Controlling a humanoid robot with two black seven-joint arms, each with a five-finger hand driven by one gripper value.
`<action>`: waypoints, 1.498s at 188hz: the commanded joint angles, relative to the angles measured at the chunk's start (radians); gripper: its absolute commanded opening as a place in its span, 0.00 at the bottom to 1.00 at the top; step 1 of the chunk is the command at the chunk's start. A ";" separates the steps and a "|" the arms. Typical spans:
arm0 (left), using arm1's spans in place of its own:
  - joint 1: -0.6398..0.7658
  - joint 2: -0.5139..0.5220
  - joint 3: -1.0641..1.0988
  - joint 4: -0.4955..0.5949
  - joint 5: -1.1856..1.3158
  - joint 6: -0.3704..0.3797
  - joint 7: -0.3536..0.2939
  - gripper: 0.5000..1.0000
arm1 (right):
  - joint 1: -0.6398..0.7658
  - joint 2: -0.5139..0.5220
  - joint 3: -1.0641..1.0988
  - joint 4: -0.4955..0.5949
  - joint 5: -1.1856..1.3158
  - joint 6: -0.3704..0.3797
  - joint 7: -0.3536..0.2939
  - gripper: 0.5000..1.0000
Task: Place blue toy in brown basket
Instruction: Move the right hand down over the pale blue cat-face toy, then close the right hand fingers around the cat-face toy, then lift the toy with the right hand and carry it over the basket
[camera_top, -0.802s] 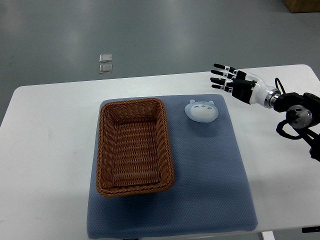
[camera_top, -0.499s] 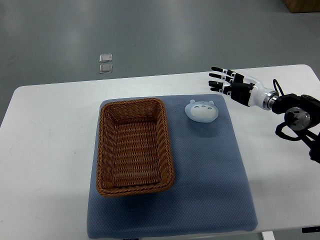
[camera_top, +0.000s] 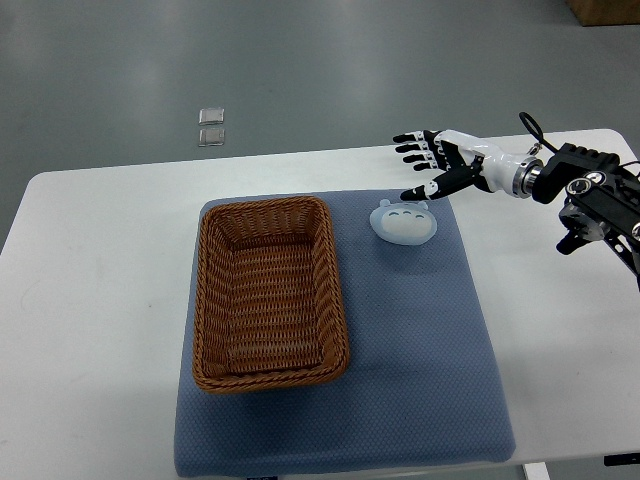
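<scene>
The pale blue toy (camera_top: 403, 222), a rounded figure with small ears and a face, lies on the blue mat (camera_top: 420, 340) just right of the brown wicker basket (camera_top: 268, 292). The basket is empty. My right hand (camera_top: 420, 165) comes in from the right edge and hovers just above and behind the toy, fingers spread open, thumb tip close to the toy's top edge. It holds nothing. The left arm is out of view.
The mat lies on a white table (camera_top: 90, 300). Two small clear packets (camera_top: 210, 127) lie on the grey floor beyond the table's far edge. A brown box corner (camera_top: 605, 10) shows at the top right.
My right hand has moved left and slightly forward toward the toy, with the wrist turned. The toy and the basket have not moved.
</scene>
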 joint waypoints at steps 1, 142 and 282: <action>0.000 0.000 0.001 0.001 0.000 0.000 0.000 1.00 | 0.045 -0.007 -0.086 0.017 -0.104 0.036 0.024 0.82; 0.000 0.000 0.001 0.001 0.000 0.000 0.000 1.00 | 0.159 0.047 -0.389 -0.084 -0.267 -0.090 0.022 0.80; 0.000 0.000 0.001 0.001 0.000 0.000 0.000 1.00 | 0.214 0.044 -0.368 -0.049 -0.223 -0.098 0.211 0.00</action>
